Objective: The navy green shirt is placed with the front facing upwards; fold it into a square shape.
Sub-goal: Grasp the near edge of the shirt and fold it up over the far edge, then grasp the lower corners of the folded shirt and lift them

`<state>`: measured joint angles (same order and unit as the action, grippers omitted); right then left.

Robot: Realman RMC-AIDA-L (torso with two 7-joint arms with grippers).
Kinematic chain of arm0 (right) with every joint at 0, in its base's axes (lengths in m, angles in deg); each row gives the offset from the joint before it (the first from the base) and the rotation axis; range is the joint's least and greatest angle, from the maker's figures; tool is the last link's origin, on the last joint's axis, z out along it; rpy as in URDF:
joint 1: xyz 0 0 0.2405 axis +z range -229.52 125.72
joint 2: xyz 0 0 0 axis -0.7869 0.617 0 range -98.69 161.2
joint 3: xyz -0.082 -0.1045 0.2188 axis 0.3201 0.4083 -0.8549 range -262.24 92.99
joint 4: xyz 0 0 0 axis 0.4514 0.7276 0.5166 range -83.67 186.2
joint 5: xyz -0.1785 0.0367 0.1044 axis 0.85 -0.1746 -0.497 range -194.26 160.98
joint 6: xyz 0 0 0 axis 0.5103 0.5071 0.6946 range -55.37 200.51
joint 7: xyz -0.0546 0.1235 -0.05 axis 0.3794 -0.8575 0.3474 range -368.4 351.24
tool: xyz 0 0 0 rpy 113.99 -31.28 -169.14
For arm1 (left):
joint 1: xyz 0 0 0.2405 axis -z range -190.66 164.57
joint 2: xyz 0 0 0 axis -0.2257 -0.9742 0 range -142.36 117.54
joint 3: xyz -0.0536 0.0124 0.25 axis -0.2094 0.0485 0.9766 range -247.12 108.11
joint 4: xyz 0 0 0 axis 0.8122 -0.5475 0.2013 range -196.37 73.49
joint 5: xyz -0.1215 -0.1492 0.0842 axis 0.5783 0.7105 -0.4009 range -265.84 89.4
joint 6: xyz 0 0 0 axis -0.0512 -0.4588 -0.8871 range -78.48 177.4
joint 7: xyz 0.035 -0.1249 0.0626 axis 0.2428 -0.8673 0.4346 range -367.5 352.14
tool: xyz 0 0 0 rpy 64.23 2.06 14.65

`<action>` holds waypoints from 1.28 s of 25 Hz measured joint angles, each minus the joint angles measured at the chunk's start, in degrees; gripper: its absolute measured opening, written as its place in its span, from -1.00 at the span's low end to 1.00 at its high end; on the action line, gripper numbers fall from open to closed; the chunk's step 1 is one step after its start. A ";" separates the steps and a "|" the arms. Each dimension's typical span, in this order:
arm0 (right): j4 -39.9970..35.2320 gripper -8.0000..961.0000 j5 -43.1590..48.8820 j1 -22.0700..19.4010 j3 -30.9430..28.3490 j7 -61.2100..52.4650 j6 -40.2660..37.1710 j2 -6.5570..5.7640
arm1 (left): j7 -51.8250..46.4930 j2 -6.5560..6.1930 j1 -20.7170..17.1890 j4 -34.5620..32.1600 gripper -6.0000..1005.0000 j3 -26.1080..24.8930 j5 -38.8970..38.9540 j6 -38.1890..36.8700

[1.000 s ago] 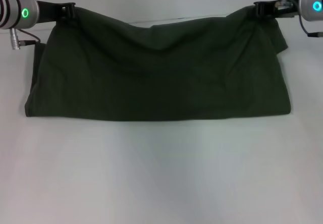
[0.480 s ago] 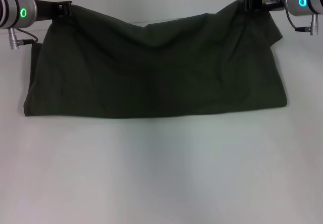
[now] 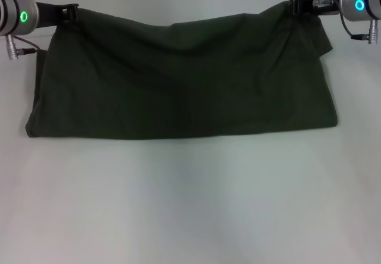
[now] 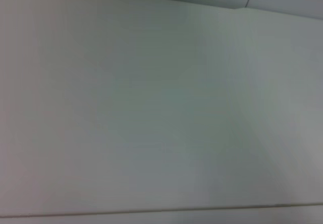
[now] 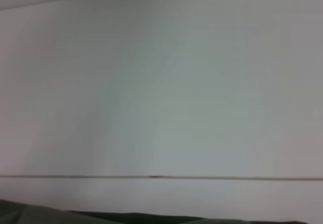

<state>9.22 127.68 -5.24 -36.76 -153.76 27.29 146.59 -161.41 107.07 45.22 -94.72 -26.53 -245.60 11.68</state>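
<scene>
Left gripper [image 3: 70, 11], upper left of frame, clamped on one top corner of the shirt [image 3: 184, 79]. Right gripper [image 3: 296, 5], upper right, clamped on the other top corner. Shirt's upper edge sags between them; lower edge lies on the white surface [image 3: 190, 204].

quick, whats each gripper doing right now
Left gripper: shut on the navy green shirt, at its far left corner.
Right gripper: shut on the navy green shirt, at its far right corner.
</scene>
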 joint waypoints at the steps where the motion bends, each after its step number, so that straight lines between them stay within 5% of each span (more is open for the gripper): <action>1: 0.00 -0.89 0.00 0.00 0.01 -0.01 0.21 0.00 | -0.02 0.04 0.00 -0.03 -0.83 0.00 -0.02 0.06; 18: 0.01 -0.89 3.72 0.10 0.49 -1.53 -0.94 -0.40 | 0.13 0.55 -0.18 -1.64 -0.80 -0.08 0.38 -0.13; 20: -0.08 -0.79 5.67 0.06 0.32 -2.30 -1.34 -0.53 | 0.12 0.57 -0.18 -1.59 -0.79 -0.03 0.16 0.07; 32: -2.69 0.20 6.58 0.49 -0.40 -4.73 -6.16 -2.83 | 0.01 1.06 -1.67 -5.30 0.17 0.03 -0.03 -1.85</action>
<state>6.53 134.26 -4.75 -37.16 -158.50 21.13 143.76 -161.40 108.13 43.55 -100.02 -26.50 -245.64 9.83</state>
